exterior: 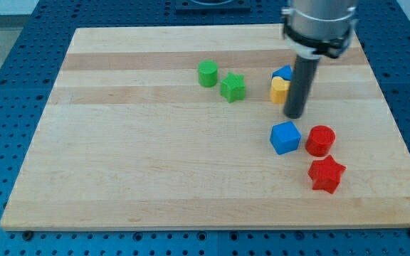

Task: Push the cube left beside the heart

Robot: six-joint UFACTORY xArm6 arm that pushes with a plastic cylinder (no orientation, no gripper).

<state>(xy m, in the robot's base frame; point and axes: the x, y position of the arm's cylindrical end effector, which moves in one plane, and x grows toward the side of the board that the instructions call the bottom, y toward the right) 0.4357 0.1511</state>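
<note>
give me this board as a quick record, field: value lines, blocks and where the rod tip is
board: wooden board
my tip: just above the blue cube, right of the yellow block
blue cube: centre-right, close beside the red cylinder
red star: below the red cylinder
yellow block: shape unclear, partly hidden by the rod
blue block: behind the yellow one, mostly hidden
green cylinder
green star

Rod upright; my tip (295, 116) on board.
</note>
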